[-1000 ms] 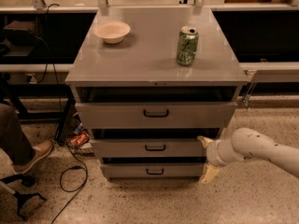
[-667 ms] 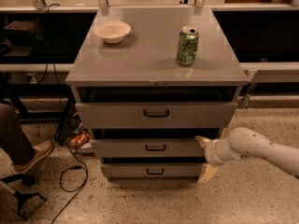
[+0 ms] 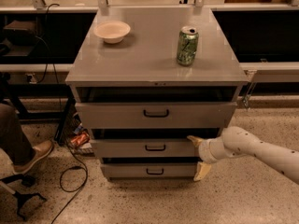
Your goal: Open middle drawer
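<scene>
The grey cabinet (image 3: 154, 66) has three drawers, each with a small black bar handle. The middle drawer (image 3: 121, 149) has a mid-height front, and its handle (image 3: 155, 148) sits at the centre. A dark gap shows above its front. My gripper (image 3: 198, 155) is at the right end of the middle drawer's front, right of the handle and apart from it. Its fingers are spread open, one fingertip (image 3: 192, 139) at the drawer's top edge and the other (image 3: 202, 171) lower, beside the bottom drawer. It holds nothing.
A green can (image 3: 187, 45) and a white bowl (image 3: 112, 31) stand on the cabinet top. The top drawer (image 3: 112, 115) stands slightly out. A person's leg and shoe (image 3: 32, 153), a chair base (image 3: 21, 196) and cables (image 3: 70, 171) lie on the floor at the left.
My gripper has shifted slightly left along the middle drawer's front. The drawers, can and bowl have not moved.
</scene>
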Controlling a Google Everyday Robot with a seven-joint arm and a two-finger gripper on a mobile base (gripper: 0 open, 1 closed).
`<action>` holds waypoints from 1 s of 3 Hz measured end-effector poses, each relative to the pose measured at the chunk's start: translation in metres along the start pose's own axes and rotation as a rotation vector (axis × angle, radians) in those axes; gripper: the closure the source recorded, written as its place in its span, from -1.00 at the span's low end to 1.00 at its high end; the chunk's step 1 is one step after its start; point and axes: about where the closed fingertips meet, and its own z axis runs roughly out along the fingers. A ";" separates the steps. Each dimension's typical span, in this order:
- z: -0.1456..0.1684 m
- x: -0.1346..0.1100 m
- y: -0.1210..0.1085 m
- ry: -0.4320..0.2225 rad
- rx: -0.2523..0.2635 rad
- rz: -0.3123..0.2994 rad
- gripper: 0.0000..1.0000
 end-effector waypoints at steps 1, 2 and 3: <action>0.020 -0.006 -0.015 -0.041 0.042 -0.055 -1.00; 0.029 -0.009 -0.023 -0.048 0.072 -0.080 -1.00; 0.044 -0.003 -0.037 0.005 0.105 -0.103 -1.00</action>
